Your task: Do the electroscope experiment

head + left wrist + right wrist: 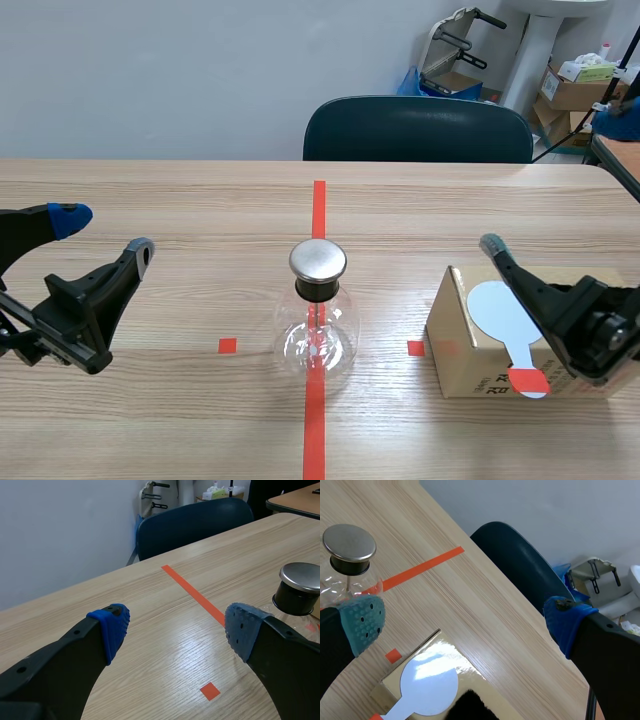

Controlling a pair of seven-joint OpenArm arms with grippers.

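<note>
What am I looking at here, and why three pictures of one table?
Two black robot arms, each ending in a two-fingered gripper. One picture looks across the wooden table from between the arms; the other two come from cameras on the wrists, each looking past that arm's own gripper. On the table stand a glass flask with a metal cap, over the red tape line, and a cardboard box with a white round paddle lying on top. The left gripper and the right gripper are both open, holding nothing.

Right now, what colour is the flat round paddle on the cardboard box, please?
White round paddle, red handle end; scene view.
</note>
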